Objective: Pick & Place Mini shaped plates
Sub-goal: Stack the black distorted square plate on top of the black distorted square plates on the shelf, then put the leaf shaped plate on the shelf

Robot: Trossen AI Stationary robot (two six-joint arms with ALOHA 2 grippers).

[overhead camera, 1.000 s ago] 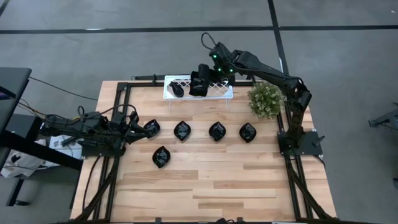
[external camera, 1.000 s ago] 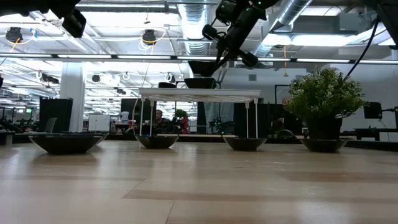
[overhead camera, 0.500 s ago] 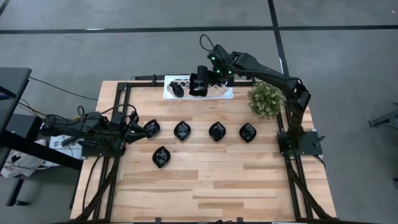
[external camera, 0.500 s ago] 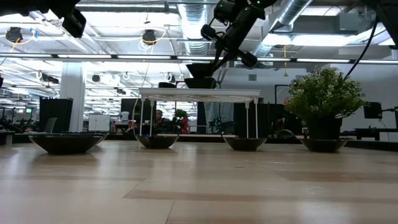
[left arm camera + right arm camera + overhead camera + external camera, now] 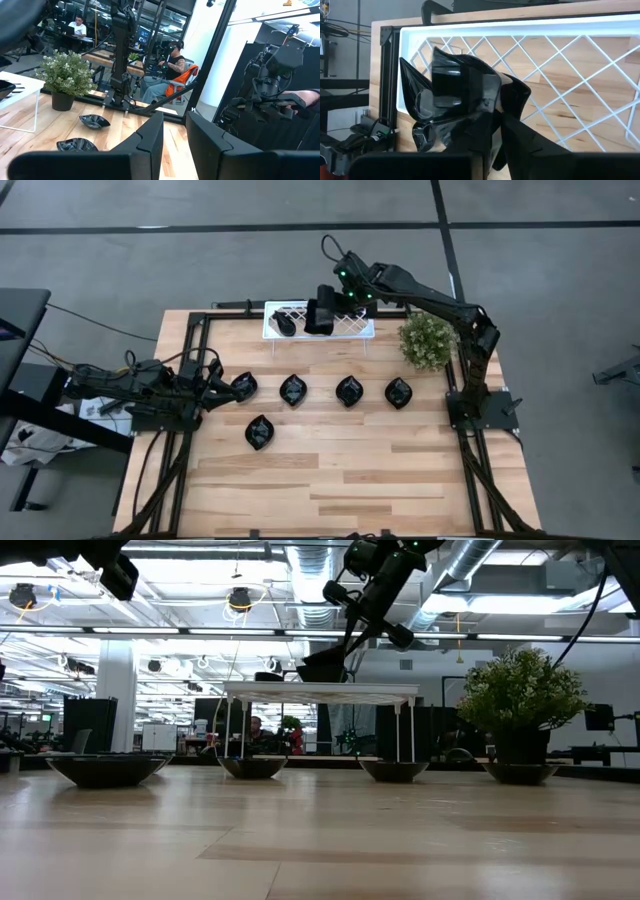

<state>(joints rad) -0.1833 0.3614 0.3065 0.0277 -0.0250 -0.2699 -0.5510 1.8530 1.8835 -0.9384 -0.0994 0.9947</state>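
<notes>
Over the white rack [image 5: 345,325], the right claw [image 5: 318,318] loosely pinches a black plate [image 5: 470,95]; left claw's state unclear

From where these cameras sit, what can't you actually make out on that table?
- Right gripper over the white rack: high view, its own body hides the fingers; whether they still grip the plate is unclear.
- The plate's shape: low view, seen edge-on.
- Left gripper: high view, too small to judge contact with the nearest plate.

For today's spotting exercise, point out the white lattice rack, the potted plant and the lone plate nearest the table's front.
white lattice rack [image 5: 358,326], high view, right lattice part.
potted plant [image 5: 427,341], high view, middle of foliage.
lone plate [image 5: 260,432], high view, its centre.
</notes>
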